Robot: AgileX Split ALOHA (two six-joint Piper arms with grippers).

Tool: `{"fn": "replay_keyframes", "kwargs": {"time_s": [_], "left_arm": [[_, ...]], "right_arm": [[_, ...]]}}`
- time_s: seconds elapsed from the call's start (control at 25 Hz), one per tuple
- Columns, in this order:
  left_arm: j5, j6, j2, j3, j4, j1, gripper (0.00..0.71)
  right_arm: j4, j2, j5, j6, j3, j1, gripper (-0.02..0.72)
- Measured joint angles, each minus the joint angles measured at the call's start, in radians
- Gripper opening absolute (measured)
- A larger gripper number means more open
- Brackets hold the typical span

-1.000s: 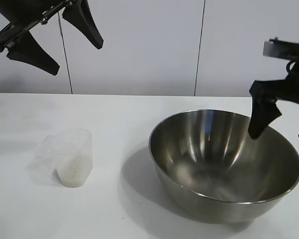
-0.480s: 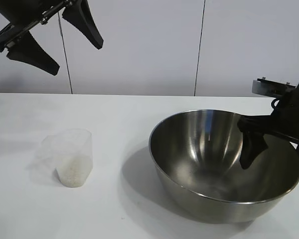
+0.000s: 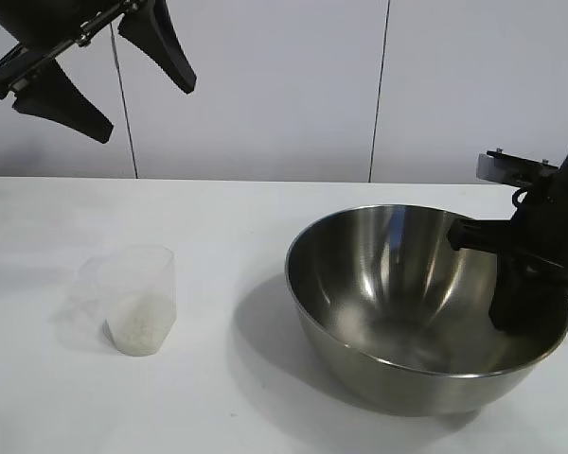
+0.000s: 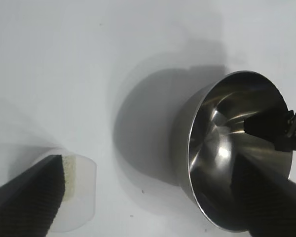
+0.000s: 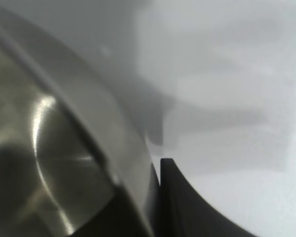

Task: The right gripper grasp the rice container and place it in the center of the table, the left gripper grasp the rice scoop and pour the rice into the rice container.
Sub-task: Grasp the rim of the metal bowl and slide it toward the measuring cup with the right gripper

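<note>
The rice container (image 3: 398, 284), a wide steel bowl, sits on the right of the white table (image 3: 265, 213). My right gripper (image 3: 525, 307) is shut on its right rim, with one finger inside the bowl. In the right wrist view the rim of the rice container (image 5: 49, 148) is pinched in my right gripper (image 5: 155, 197). The rice scoop (image 3: 133, 293), a clear plastic cup, stands at the left with rice (image 3: 140, 322) in its bottom. My left gripper (image 3: 144, 112) hangs open high above the scoop, holding nothing. The left wrist view shows the rice scoop (image 4: 81, 192) and the rice container (image 4: 222, 143) far below.
A white panelled wall (image 3: 284, 85) rises behind the table. Bare tabletop lies between the scoop and the bowl and in front of them. The bowl's shadow (image 3: 265, 331) falls on its left side.
My right gripper came down over the bowl's right rim and closed on it. The bowl shifted slightly. The left arm and the scoop stayed still.
</note>
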Motion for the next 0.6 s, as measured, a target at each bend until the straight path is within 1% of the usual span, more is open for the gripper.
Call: {"fn": "replay_keyframes", "kwargs": {"time_s": [0.24, 0.4, 0.6], "left_arm": [[-0.005, 0.017, 0.000, 0.000, 0.000, 0.000, 0.657], [0.010, 0.034, 0.000, 0.000, 0.000, 0.000, 0.657], [0.013, 0.037, 0.000, 0.000, 0.000, 0.000, 0.657]], "right_arm": [[0.068, -0.038, 0.029, -0.052, 0.000, 0.000, 0.011], [0.116, -0.075, 0.042, -0.087, 0.000, 0.000, 0.011], [0.138, -0.082, 0.082, -0.095, -0.020, 0.000, 0.011]]}}
